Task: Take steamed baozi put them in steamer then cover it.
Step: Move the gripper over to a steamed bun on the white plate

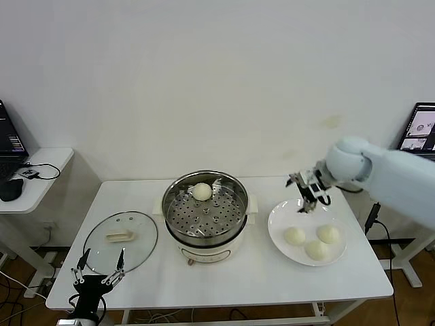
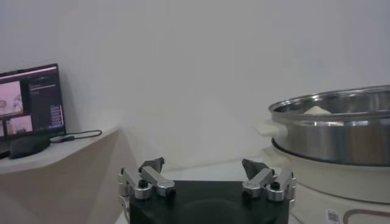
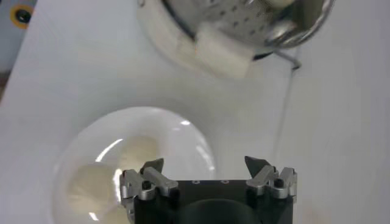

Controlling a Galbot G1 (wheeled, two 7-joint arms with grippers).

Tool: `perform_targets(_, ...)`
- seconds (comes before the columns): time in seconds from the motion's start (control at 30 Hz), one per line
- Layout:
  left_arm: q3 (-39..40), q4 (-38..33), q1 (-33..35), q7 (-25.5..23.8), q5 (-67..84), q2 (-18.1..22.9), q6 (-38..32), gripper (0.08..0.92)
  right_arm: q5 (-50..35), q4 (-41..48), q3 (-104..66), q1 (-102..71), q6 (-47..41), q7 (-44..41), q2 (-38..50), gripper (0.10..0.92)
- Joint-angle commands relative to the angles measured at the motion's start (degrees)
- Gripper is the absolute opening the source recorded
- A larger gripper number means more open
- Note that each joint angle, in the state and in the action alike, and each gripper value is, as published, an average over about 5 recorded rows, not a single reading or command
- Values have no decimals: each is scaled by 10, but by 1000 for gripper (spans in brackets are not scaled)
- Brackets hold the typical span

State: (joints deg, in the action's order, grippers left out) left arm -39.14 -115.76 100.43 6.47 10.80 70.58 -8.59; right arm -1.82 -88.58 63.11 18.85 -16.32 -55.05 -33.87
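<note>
Nearest the robot, the left claw (image 1: 98,269) hovers well above the front left edge of the table (image 1: 238,272), fingers spread wide and holding nothing; from its own wrist view the left claw (image 2: 204,176) points along the table with both fingers apart and nothing between them. Just beyond it, the cover (image 1: 121,236) lies flat on the table to the left of the steamer, its cream handle up.

On the right side of the table a white plate (image 1: 279,227) carries three baozi: one at the front (image 1: 317,249), one on the left (image 1: 294,236) and one on the right (image 1: 328,233), sitting close together. In the right wrist view the plate (image 3: 189,137) and two baozi (image 3: 137,149) show pale below the claw.

In the middle of the table stands the steamer (image 1: 205,207), its steel pot on the cream base, tray bare except for one baozi (image 1: 202,191) resting at the far side of the tray. The left wrist view shows the steamer (image 2: 332,131) from the side, with the top of that baozi (image 2: 317,111) just peeking over the rim.

The right claw (image 1: 307,195) hovers above the far edge of the plate, tilted downward; the right claw (image 3: 207,176) has its fingers open and empty, with the steamer (image 3: 244,24) farther off
</note>
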Motion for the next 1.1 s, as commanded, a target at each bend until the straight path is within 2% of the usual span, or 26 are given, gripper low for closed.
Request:
perform_targets(0.03,-8,3,1,0,3,-2,2,823,35,19,-74,-132,-25,-2,19,823)
perform_targets(0.27,-10,6,4,1,3,-1,1,823,55,75,-118,-187,-20,-8,-21,823)
perform_targets(1.1,-7,11,0,0,1,-3,1,823,101,166,-169,-242,-9,7,-95,822)
